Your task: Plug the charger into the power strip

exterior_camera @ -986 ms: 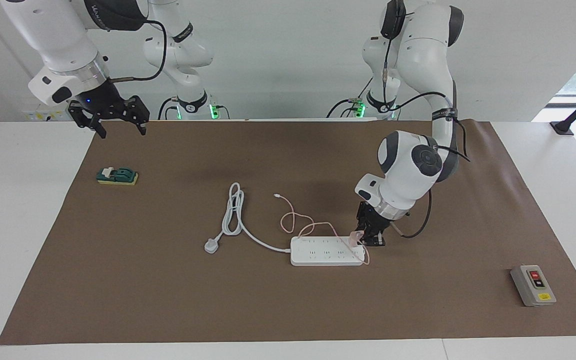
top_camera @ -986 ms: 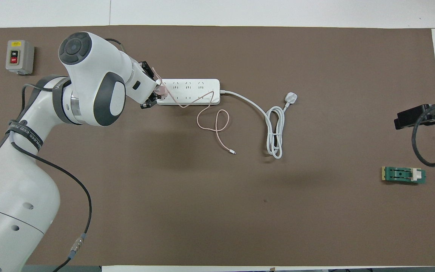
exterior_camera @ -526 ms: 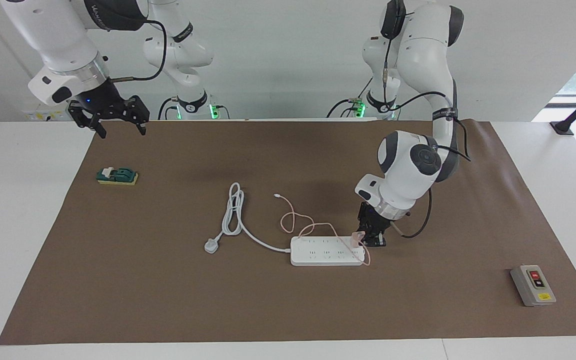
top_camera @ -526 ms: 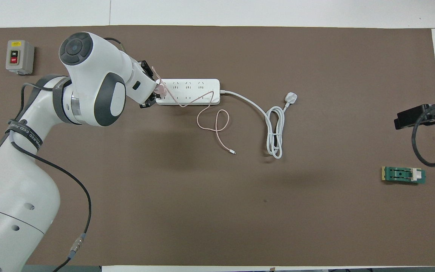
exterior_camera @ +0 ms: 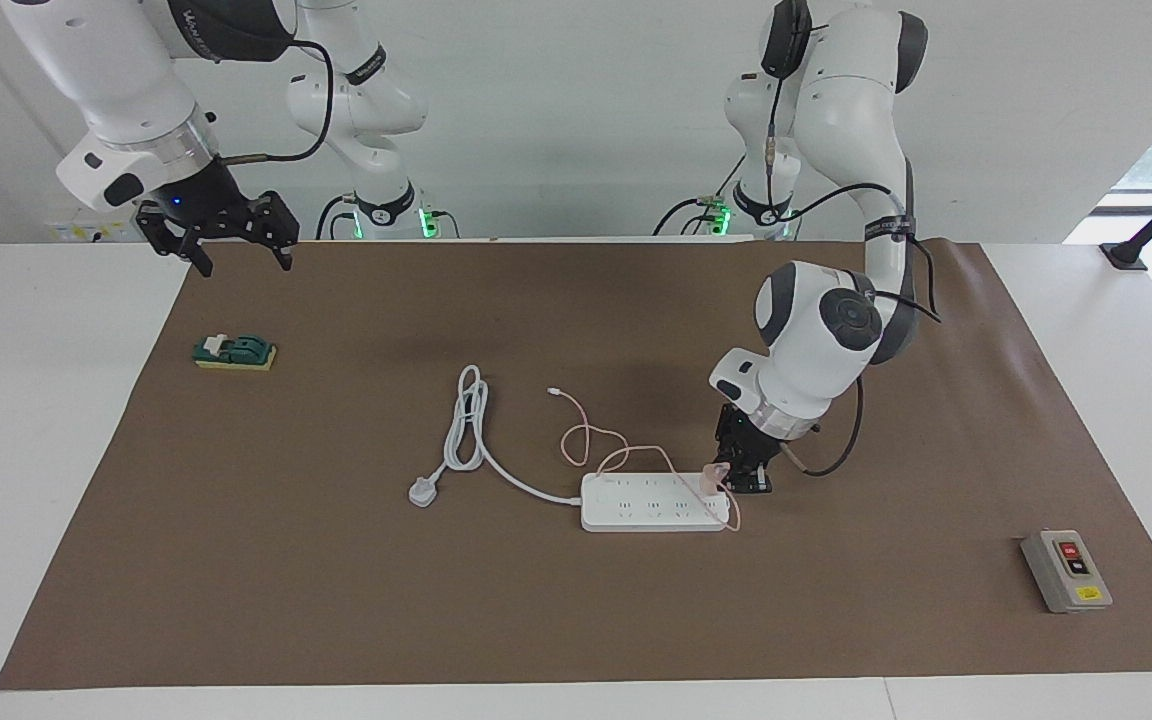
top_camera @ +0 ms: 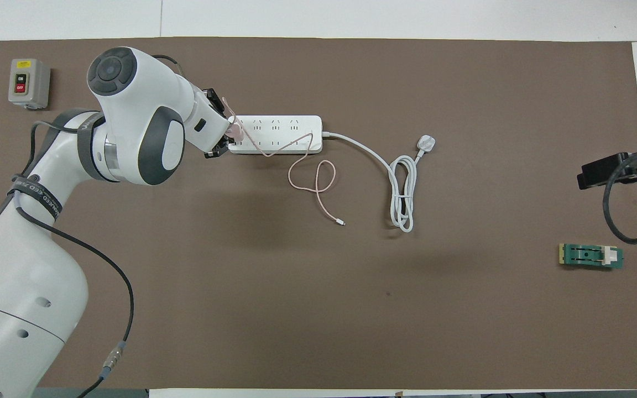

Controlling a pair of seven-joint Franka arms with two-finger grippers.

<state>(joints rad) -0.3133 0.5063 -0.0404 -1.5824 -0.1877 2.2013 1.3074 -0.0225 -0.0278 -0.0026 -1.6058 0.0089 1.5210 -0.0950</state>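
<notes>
The white power strip lies flat in the middle of the brown mat, its thick white cord running off toward the right arm's end. My left gripper is low at the strip's end toward the left arm and shut on the small pale-pink charger. The charger sits tilted over the strip's last sockets; whether its pins are in a socket cannot be told. Its thin pink cable loops across the strip onto the mat. My right gripper waits open, raised over the mat's corner.
The strip's coiled cord ends in a grey-white three-pin plug. A grey box with red and black buttons sits toward the left arm's end. A small green block lies below the right gripper.
</notes>
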